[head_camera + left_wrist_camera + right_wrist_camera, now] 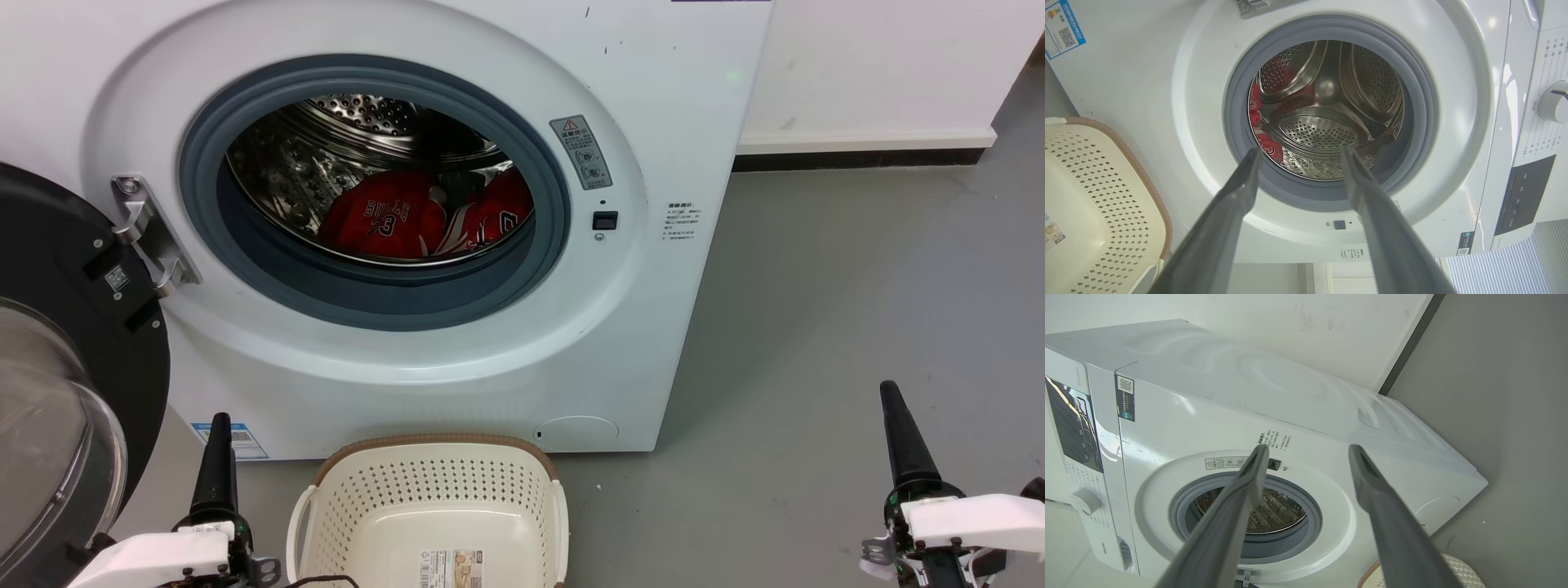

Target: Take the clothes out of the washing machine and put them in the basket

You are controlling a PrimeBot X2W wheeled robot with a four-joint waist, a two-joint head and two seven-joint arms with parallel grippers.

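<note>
Left gripper and right gripper, both spread wide and empty, flanked the basket set near, just below the washing machine mouth, likely for a short drop; clothes lay near the front of the drum.

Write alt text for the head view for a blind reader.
A white washing machine stands with its round door swung open to the left and two red jerseys lying in its steel drum. A cream basket sits on the floor before it, between the left gripper and the right gripper.
</note>
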